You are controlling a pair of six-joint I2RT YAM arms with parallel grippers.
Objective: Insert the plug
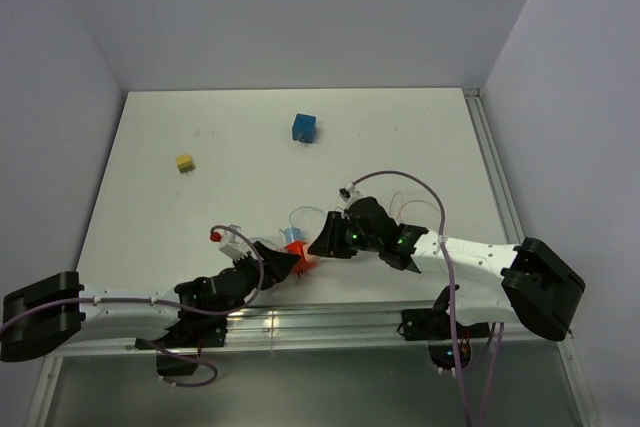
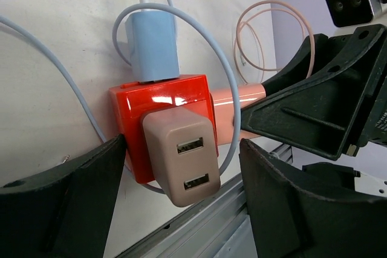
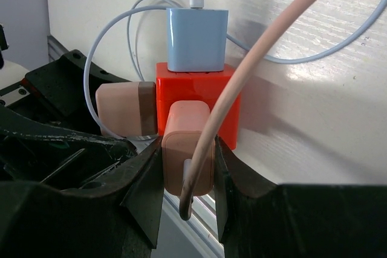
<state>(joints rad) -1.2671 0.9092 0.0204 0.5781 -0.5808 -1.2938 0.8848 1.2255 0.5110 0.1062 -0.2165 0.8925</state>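
On the table (image 1: pixel 250 137), close to its near edge: red socket cube (image 3: pixel 196 98), pink plug (image 3: pixel 187 149) butted against its side face. Right gripper (image 3: pixel 187 170) is clenched on the plug body. Left gripper (image 2: pixel 181 155) is spread wide either side of the cube, not clamping it. Plug's long axis lies flat along the table, nose into the cube, cable end back toward the right wrist. Can't tell if it's fully seated.

Risks:
- The cube looks unbraced, so a push may just slide it toward the left arm.
- Slight yaw would jam the prongs.
- The pink cable (image 3: pixel 260 46) and the white lead (image 3: pixel 296 61) from the blue charger (image 3: pixel 196 39) loop close and could snag.
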